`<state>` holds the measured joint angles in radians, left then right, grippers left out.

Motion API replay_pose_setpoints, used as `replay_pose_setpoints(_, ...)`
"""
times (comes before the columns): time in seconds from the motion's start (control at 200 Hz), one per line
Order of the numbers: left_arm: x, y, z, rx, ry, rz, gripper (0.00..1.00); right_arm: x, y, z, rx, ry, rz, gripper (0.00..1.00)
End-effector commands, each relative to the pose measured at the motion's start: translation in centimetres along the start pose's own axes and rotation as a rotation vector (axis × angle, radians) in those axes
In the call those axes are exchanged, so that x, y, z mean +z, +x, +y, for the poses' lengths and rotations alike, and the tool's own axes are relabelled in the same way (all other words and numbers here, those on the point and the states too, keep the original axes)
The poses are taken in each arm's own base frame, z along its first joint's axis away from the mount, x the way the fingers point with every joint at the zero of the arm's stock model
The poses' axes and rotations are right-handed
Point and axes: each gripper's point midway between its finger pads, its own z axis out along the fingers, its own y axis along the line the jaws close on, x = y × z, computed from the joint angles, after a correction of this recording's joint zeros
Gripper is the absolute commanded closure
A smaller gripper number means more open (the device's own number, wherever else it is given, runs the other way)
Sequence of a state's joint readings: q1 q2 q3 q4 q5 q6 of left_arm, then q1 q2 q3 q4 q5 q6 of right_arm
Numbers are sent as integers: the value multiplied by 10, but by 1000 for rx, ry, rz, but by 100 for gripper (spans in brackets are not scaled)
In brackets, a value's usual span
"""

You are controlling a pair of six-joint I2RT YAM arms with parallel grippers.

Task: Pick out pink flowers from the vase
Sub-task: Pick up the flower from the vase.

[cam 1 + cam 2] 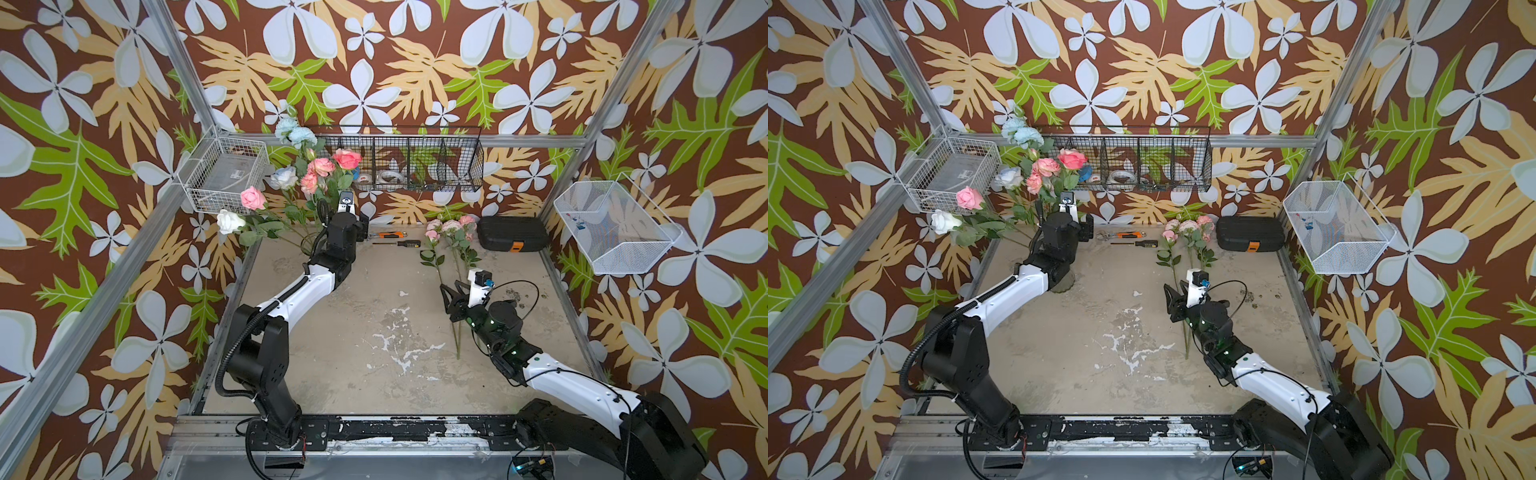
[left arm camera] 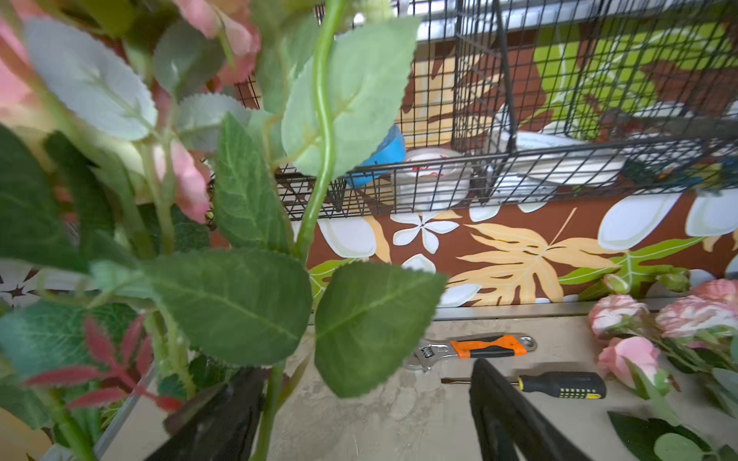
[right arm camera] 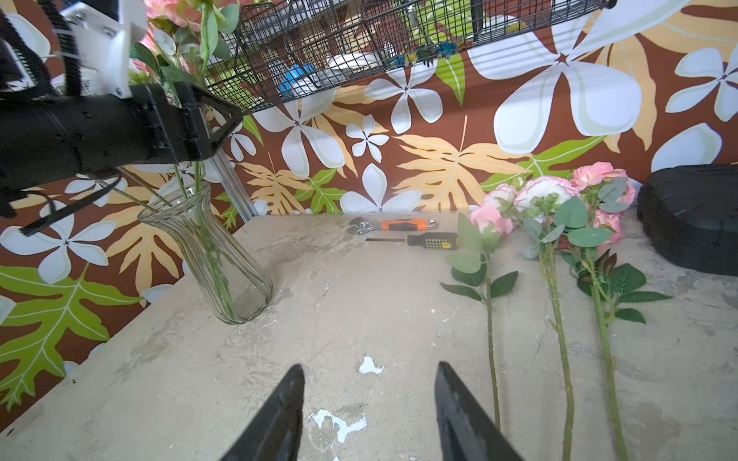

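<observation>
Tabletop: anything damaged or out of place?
Yes. The tabletop coating is worn and chipped, with white patches flaked out near the middle. An adjustable wrench and a screwdriver lie loose by the back wall, which looks odd for a flower job. Nothing appears spilled.

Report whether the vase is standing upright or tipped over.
Upright: the glass vase stands on its base on the table, with flower stems rising out of its flared rim.
</observation>
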<state>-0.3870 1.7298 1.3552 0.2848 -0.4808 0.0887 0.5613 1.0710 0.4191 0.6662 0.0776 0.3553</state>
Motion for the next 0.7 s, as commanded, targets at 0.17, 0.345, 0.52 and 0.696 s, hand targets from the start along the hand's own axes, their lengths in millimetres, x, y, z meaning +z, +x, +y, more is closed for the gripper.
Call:
replay_pose_setpoints(0.17,-11,-3,15,3,-46,-10,23,-5,-13,3,5,-15,-58,48)
replay_pose_setpoints(0.345,-20,-3,27,28,-85,-19,25,-4,-11,6,13,-33,-52,48)
replay_pose_setpoints(0.52,-10,-2,29,60,-86,-11,25,-5,-12,6,13,-36,-55,48)
replay_pose_setpoints(0.696,1,2,36,98,-133,3,25,-6,-13,6,11,-38,-61,48)
